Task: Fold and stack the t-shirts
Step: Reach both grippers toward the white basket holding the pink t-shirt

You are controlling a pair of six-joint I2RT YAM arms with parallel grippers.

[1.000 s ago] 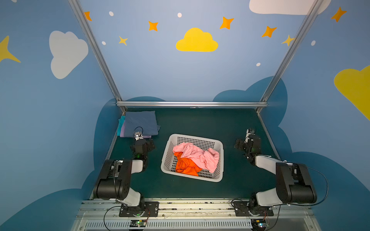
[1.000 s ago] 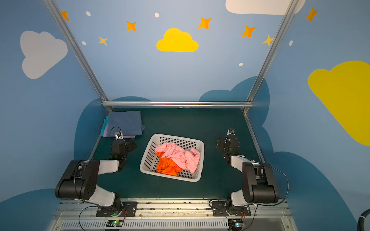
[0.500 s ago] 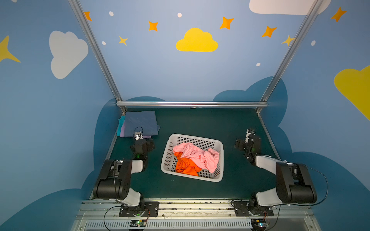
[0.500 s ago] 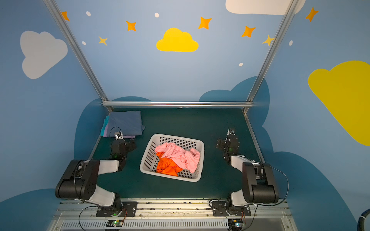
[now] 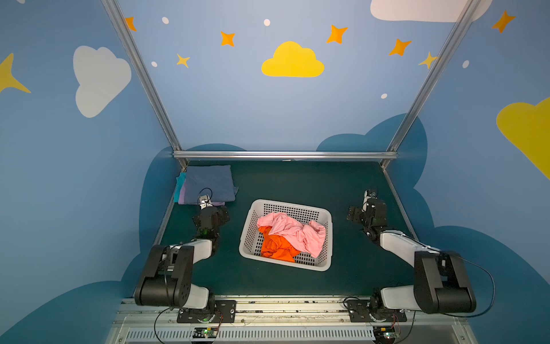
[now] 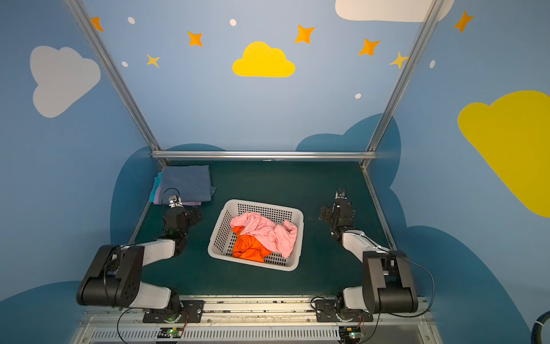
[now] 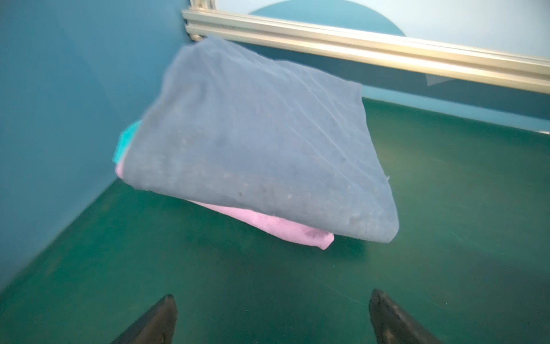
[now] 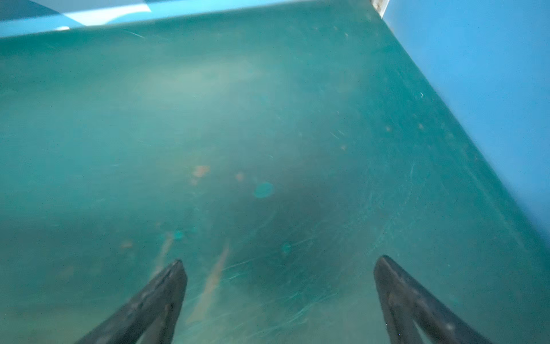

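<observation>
Left end effector [image 7: 272, 300]: jaws apart, empty, near folded stack [image 5: 208, 181] at bench [image 5: 297, 184] rear-left corner. Basket [image 5: 327, 263], centre: pink t-shirt [image 5: 294, 230] crumpled over orange t-shirt [image 5: 275, 247]; likely light, limp, so pinch a raised ridge. Right end effector [image 8: 281, 262]: jaws apart, empty.

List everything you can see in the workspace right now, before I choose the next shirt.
slate-blue t-shirt: one, slate blue, folded, top of the stack in the table's far left corner
lavender t-shirt: one, lavender, folded, under the slate-blue one
teal t-shirt: one, teal, edge showing at the stack's left side
basket: one, white, perforated, mid-table
pink t-shirt: one, light pink, crumpled in the basket
orange t-shirt: one, bright orange, crumpled, partly under the pink one
table: one, dark green
frame rail: one, silver, along the far edge
left gripper: black, open, empty, near the stack
right gripper: black, open, empty, over bare table on the right
</observation>
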